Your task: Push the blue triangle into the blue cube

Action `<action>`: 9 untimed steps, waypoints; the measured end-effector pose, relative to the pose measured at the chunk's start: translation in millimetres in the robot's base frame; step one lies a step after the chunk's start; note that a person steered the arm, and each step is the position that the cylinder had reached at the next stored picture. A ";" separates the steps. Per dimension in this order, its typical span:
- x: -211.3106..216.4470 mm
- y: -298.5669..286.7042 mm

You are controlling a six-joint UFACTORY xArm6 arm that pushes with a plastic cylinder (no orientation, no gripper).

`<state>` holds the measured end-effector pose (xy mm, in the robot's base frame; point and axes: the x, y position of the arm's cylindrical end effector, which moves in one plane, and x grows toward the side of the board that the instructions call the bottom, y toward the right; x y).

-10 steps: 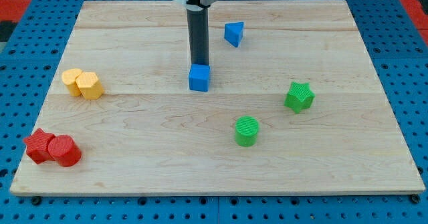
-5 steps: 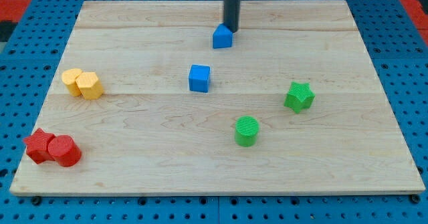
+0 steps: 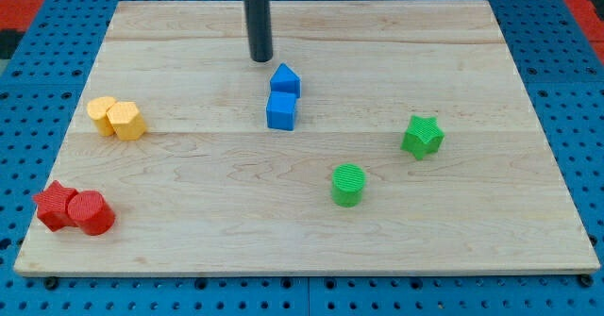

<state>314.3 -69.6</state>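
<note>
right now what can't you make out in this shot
Camera view:
- Rod above my tip: cut off by the view's top edge.
- Blue triangle and blue cube: touching or a sliver apart, too fine to tell.
- Rear red block: shape partly hidden by the red cylinder.

Triangle touching cube at the board's middle, my tip just up-left of them.

My tip (image 3: 260, 58) sits near the blue triangle (image 3: 285, 79), which touches the blue cube (image 3: 281, 110) from the view's top. Green star (image 3: 422, 136) lies right, green cylinder (image 3: 348, 185) lower right; two yellow blocks (image 3: 117, 118) left, two red blocks (image 3: 74, 208) bottom left.
</note>
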 end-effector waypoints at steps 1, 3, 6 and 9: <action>17.2 -3.9; 54.1 4.4; 19.1 21.3; 54.2 40.5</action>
